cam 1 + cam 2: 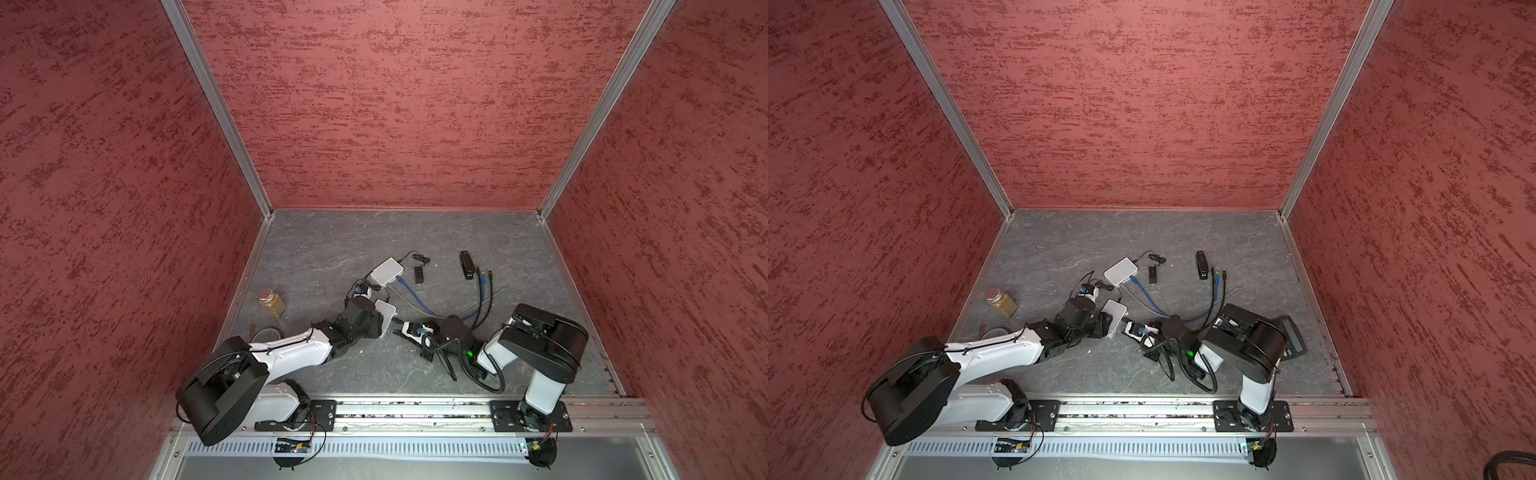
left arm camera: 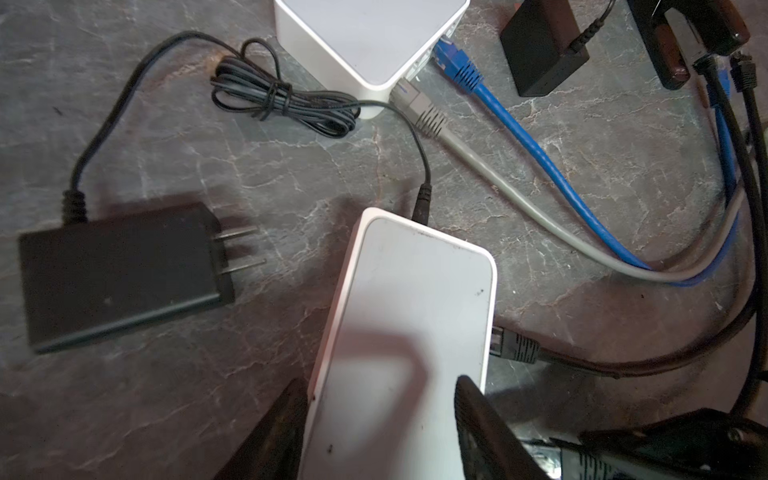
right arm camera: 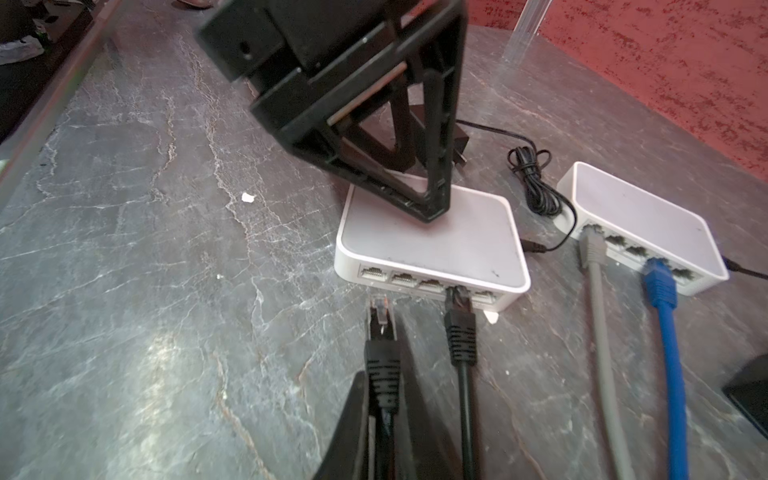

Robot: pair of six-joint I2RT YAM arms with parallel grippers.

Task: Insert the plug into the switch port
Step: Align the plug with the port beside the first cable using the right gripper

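Observation:
A white switch (image 3: 432, 241) lies on the grey table with its row of ports facing my right wrist camera; it also shows in both top views (image 1: 384, 316) (image 1: 1115, 318). My right gripper (image 3: 384, 374) is shut on the black boot of a plug (image 3: 381, 316). The plug's clear tip sits just short of the leftmost port (image 3: 372, 274), apart from it. Another black plug (image 3: 459, 299) is seated in the fourth port. My left gripper (image 2: 384, 384) is open over the switch: one finger (image 2: 286, 419) is beside its far edge, the other fingertip (image 3: 432, 214) is on its top.
A second white switch (image 3: 640, 220) with grey (image 3: 598, 299) and blue (image 3: 665, 316) cables plugged in lies further back. A black power adapter (image 2: 120, 274) and its coiled cord lie beside the switches. A jar (image 1: 272, 303), a tape roll (image 1: 268, 333) and a black stapler-like object (image 1: 466, 265) stand around.

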